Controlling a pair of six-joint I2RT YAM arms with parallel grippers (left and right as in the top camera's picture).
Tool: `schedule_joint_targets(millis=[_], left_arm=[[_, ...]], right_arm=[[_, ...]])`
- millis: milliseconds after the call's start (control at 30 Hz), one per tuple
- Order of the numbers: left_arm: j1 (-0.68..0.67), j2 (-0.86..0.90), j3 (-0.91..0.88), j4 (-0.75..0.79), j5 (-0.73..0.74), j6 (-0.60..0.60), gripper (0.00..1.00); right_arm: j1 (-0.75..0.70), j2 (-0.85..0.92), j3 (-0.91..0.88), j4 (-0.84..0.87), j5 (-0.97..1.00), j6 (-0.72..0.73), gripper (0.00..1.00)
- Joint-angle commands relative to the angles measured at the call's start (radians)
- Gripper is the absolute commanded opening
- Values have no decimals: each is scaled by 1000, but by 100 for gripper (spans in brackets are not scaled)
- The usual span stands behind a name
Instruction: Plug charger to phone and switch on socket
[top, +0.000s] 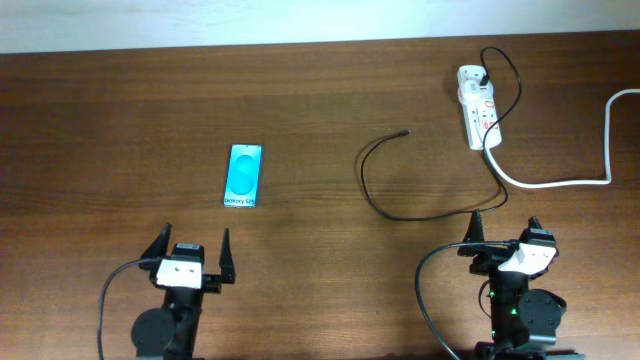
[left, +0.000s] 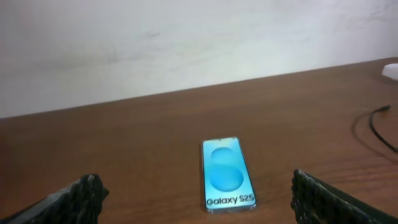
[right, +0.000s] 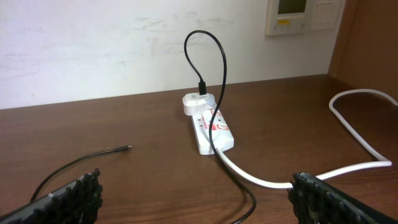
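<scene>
- The left gripper (top: 195, 232) and the right gripper (top: 505, 220) both have their jaws apart and hold nothing.
- The thin black charger cable (top: 362, 180) runs from the white elongated power strip (top: 477, 110). Its tip (top: 406, 131) lies left of the strip, and the flat cyan-screen phone (top: 244, 176) lies further left.
- I think it is best to pinch the cable just behind the tip, so that it stays level for the phone's port.

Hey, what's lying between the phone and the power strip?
Only the charger cable's loose end; the rest between phone and power strip is bare table, seen overhead.
</scene>
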Motion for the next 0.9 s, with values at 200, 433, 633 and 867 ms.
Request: schedule_joint_targets(millis=[200, 433, 633, 867], left_arm=[[8, -4, 219, -129, 75, 5, 99], [8, 91, 353, -158, 132, 5, 99], [8, 394, 659, -295, 183, 5, 99], [8, 680, 935, -459, 180, 5, 99]], right_arm=[[-5, -6, -5, -7, -3, -7, 98], [-5, -6, -5, -7, -3, -7, 98], [-5, -6, -5, -7, -3, -7, 98], [-5, -6, -5, -7, -3, -8, 98]])
